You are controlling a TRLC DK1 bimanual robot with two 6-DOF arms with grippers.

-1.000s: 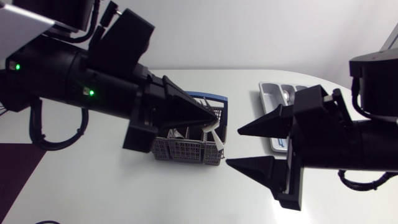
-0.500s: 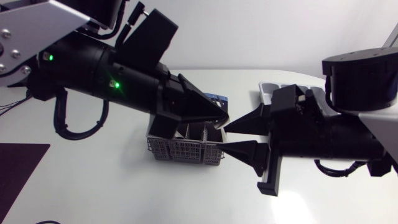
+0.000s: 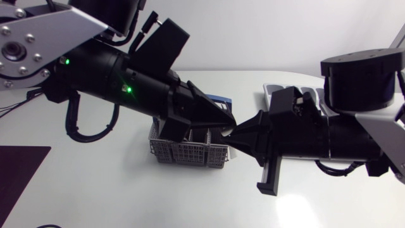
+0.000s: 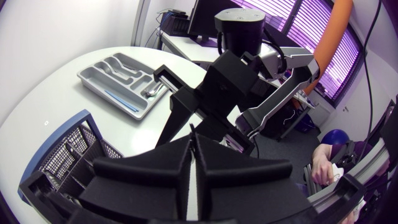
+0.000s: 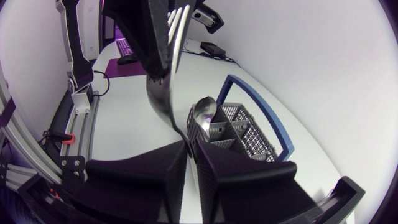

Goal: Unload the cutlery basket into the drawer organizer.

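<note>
A metal fork [image 5: 163,87] hangs above the grey cutlery basket [image 3: 190,151], tines up. My left gripper [image 3: 229,120] is shut on the fork's upper part, seen from the right wrist as black fingers [image 5: 155,37]. My right gripper [image 3: 233,136] meets it tip to tip, and its fingers [image 5: 174,162] are shut on the handle's upper end. In the head view the fork is partly hidden between the two tips. A spoon [image 5: 202,112] stands in the basket [image 5: 239,124]. The grey drawer organizer [image 4: 93,78] lies beyond the right arm, with some cutlery in it.
A blue frame [image 3: 218,99] rises at the basket's far side. The organizer's rim [image 3: 269,95] shows behind my right arm in the head view. White table surface lies in front of the basket and to its left.
My right gripper has moved left to the left gripper's tip, and its fingers have gone from wide apart to shut on the fork. The left arm has shifted slightly right.
</note>
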